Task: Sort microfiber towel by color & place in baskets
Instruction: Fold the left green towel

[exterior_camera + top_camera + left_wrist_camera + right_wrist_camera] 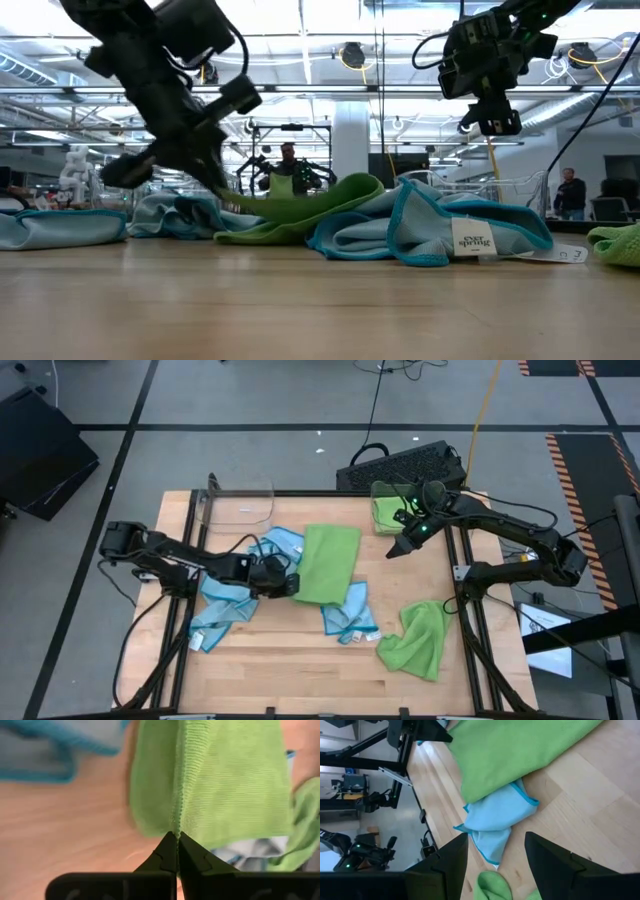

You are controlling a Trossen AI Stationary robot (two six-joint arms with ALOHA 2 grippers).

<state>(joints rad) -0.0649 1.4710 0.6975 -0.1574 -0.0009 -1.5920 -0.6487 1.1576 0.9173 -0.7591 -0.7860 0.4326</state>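
Our left gripper (pixel 177 851) is clenched on the edge of the flat green towel (pixel 328 563) ahead of it; so thin a pinch may slip when lifted. Our right gripper (pixel 398 547) hangs released beside the far basket (pixel 386 510).

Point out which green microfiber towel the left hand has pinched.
The flat, spread-out green microfiber towel in the table's middle: the left hand is shut on its edge. The crumpled green towel lies untouched near the front right; a third sits in the right basket.

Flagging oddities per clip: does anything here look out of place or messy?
Nothing damaged. Towels lie loose and overlapping mid-table, expected for sorting. The left pincer is shut on the flat green towel edge; the right pincer hovers open by the basket already holding green.
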